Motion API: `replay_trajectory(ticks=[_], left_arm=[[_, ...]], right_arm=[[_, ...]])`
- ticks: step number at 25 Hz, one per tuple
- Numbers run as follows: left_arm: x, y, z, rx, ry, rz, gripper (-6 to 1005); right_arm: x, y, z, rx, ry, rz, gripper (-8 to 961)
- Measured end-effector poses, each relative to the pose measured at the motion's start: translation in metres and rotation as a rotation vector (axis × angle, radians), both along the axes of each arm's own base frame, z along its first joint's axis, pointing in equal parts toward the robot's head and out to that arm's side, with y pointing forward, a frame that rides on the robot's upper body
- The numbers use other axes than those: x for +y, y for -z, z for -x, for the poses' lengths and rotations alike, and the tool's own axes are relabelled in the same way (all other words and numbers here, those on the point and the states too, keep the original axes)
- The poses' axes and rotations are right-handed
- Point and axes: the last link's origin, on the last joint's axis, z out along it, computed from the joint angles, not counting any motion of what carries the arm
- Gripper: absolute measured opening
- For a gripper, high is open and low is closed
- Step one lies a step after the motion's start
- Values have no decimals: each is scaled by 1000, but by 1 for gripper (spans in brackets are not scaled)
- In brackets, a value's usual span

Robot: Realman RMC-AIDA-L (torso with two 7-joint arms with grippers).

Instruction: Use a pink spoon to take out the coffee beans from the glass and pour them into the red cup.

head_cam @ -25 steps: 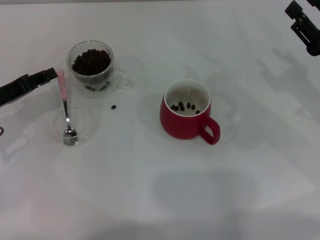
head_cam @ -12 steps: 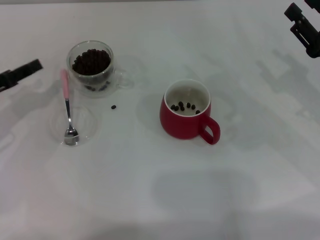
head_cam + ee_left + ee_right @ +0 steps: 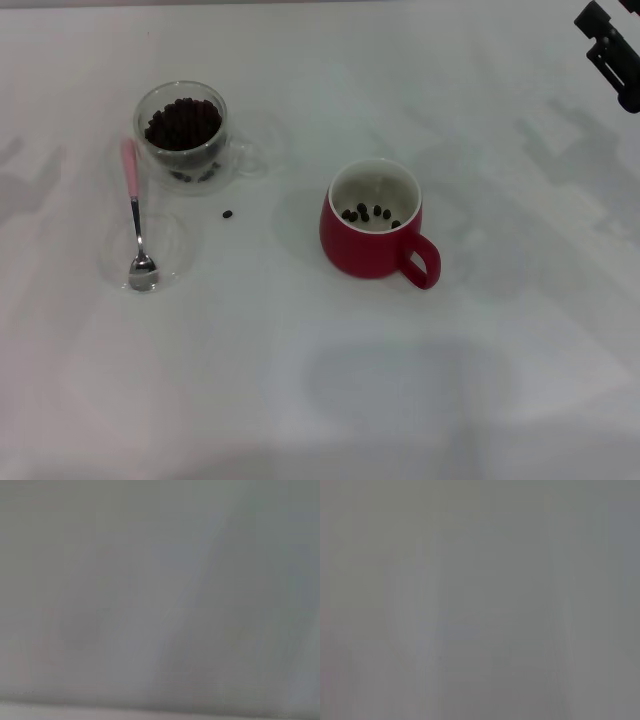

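The pink spoon (image 3: 133,214) lies on a flat clear glass saucer (image 3: 172,262) at the left, its pink handle pointing away and its metal bowl toward me. The glass (image 3: 183,136) stands just behind it, filled with coffee beans (image 3: 183,123). The red cup (image 3: 374,222) stands in the middle, handle toward the front right, with several beans (image 3: 365,213) on its white bottom. My left gripper is out of view. My right gripper (image 3: 612,52) shows only as a dark part at the far right edge, far from everything.
One loose bean (image 3: 227,214) lies on the white table between the glass and the red cup. Both wrist views show only a blank grey surface.
My left gripper has drawn back to the left from beside the spoon's handle and left the view. The spoon stays on the saucer. The right arm has hardly moved.
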Motion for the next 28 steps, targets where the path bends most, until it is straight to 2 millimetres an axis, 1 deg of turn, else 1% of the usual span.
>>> replay_trajectory(ticks=[2, 7, 11, 18, 19, 24, 28], left_arm=[[-7, -4, 4, 18, 25, -65, 611], [-29, -6, 23, 69, 35, -218, 610], [-48, -1, 42, 144, 14, -363, 609], [-69, 10, 61, 256, -54, -508, 610], [-75, 12, 66, 280, -85, -550, 610], [-82, 10, 76, 320, -170, -652, 610], [-79, 1, 79, 332, -219, -734, 610]], right_arm=[[0, 0, 0, 0, 1, -1, 589], [-3, 0, -2, -1, 9, -3, 589], [-5, 0, -5, -8, 20, -6, 589], [-10, -3, -11, -11, 41, -37, 589], [-12, -2, -12, -16, 47, -44, 589], [-21, -5, -15, -6, 62, -134, 589], [-34, -13, -15, 48, 66, -260, 589]])
